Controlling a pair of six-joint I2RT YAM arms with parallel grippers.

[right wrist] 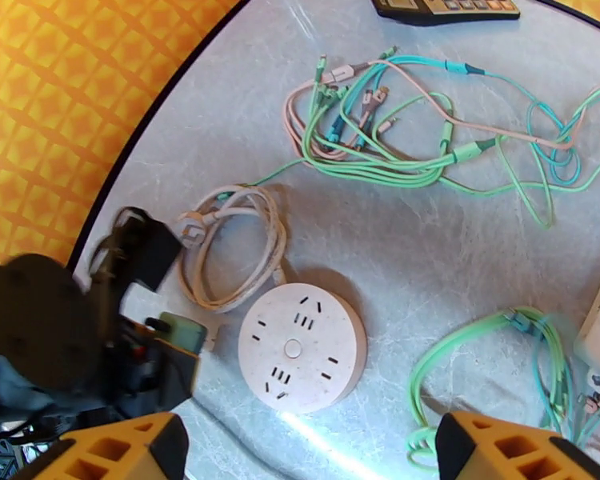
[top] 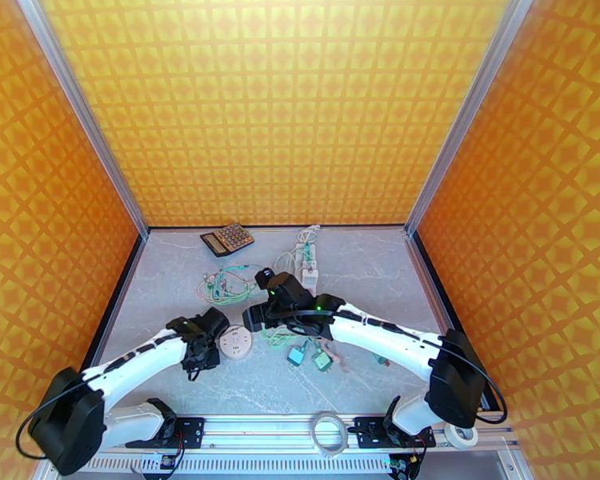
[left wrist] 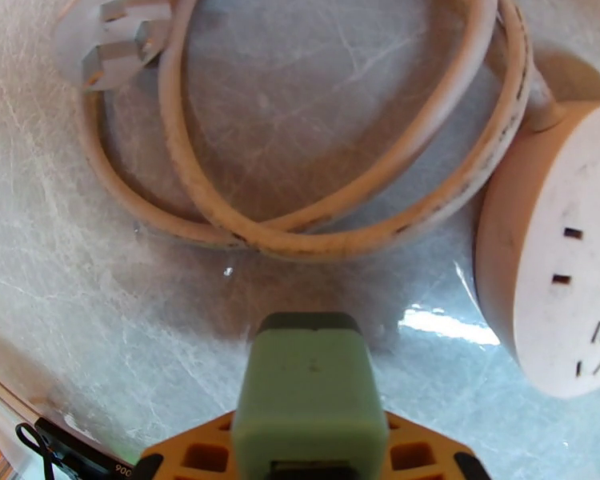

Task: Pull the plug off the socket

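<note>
**Top external view.** My left gripper sits at lower centre-left, just beside the left rim of the round socket, which lies flat on the grey table. My right gripper hangs just above and to the right of the socket. A teal plug and a green plug lie loose on the table right of the socket and apart from it. At this size I take them for plugs but cannot be sure. A calculator lies at the far edge, with a white power strip to its right and a cable tangle below it.

**Left wrist view.** My left gripper, at bottom centre, holds a green plug between its orange fingers. The socket is at the right edge with bare slots. Its white cord loops across the top to a pronged cord end at upper left.

**Right wrist view.** My right gripper stands wide open and holds nothing, its orange fingers in the two lower corners. The socket lies face up between and above them, with every visible slot unoccupied. My closed left gripper is just beside its left rim; whether they touch I cannot tell
</note>
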